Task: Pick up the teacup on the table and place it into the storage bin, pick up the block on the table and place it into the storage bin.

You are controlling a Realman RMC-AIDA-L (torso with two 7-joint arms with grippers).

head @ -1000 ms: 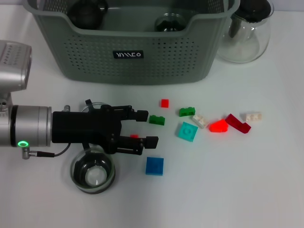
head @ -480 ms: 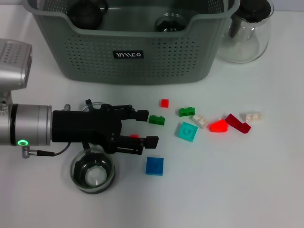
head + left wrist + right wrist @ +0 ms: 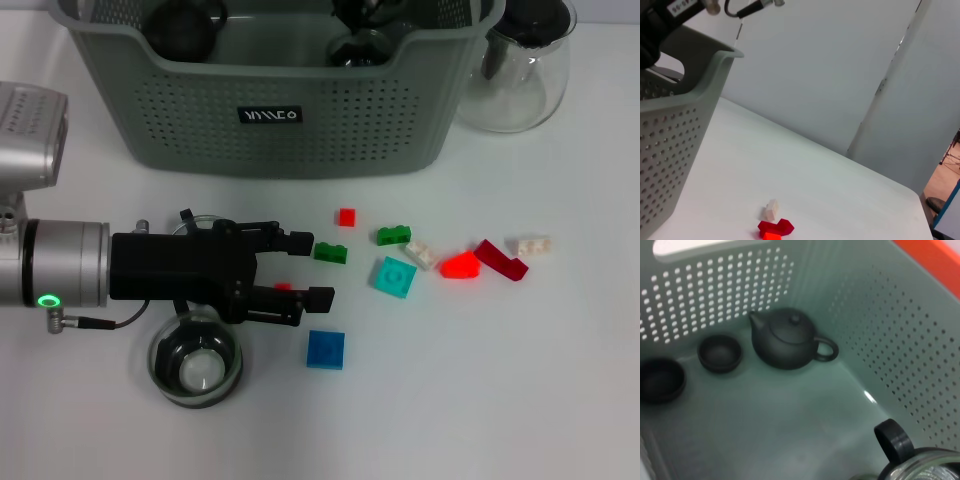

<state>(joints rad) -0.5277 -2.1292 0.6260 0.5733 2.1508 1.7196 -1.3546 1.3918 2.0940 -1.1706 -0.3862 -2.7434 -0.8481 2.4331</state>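
I see left end effector (image 3: 300, 268) low, horizontal, fingers apart | red block (image 3: 283, 287) between them | right end effector: in the basket, open or closed: cannot tell

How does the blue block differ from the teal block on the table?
The blue block is darker and lies square to the head view; the teal block is lighter and turned diamond-wise. The blue one sits nearer the left claw, below its fingers; the teal one lies further right. Both are flat squares resting on the table.

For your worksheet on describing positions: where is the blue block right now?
In the head view, the blue block lies on the table's near part, just below the left gripper's fingertips, below the teal block.
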